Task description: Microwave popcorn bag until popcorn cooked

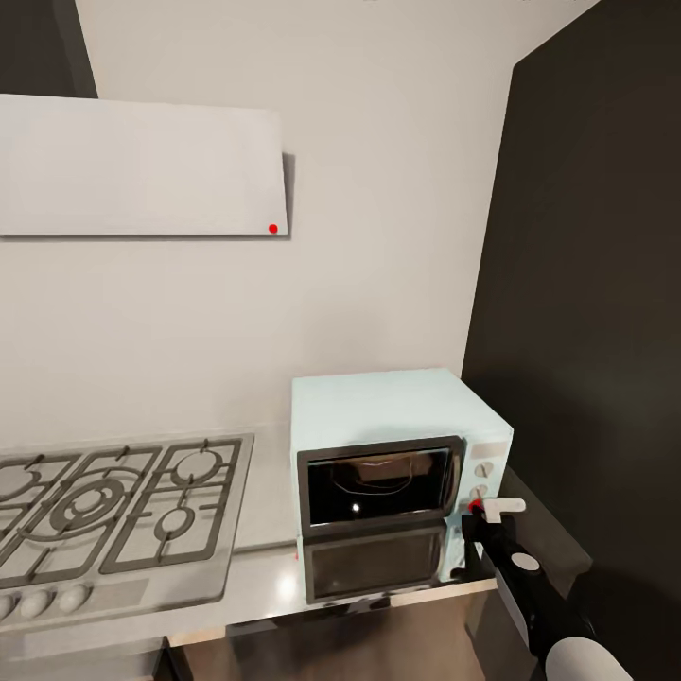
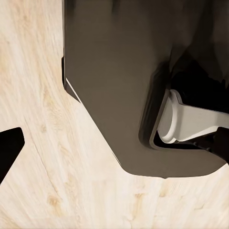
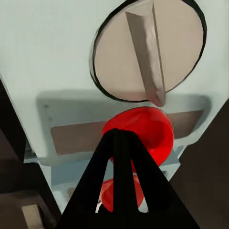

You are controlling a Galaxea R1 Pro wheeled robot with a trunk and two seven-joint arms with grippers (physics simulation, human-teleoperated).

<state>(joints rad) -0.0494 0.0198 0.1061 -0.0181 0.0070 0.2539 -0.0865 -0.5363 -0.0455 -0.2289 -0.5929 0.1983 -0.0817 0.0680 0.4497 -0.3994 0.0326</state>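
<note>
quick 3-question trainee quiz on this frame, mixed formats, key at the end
1. True or false: the right pincer is at the knob panel of the boxy pale mint-blue microwave.
2. In the right wrist view, what do the pincer's black tips meet? A) the round beige knob B) the red round button C) the dark glass door
3. Fill in: in the head view, the steel gas hob with dark grates lies to the microwave's ____.

Key: 1 true; 2 B; 3 left.
</note>
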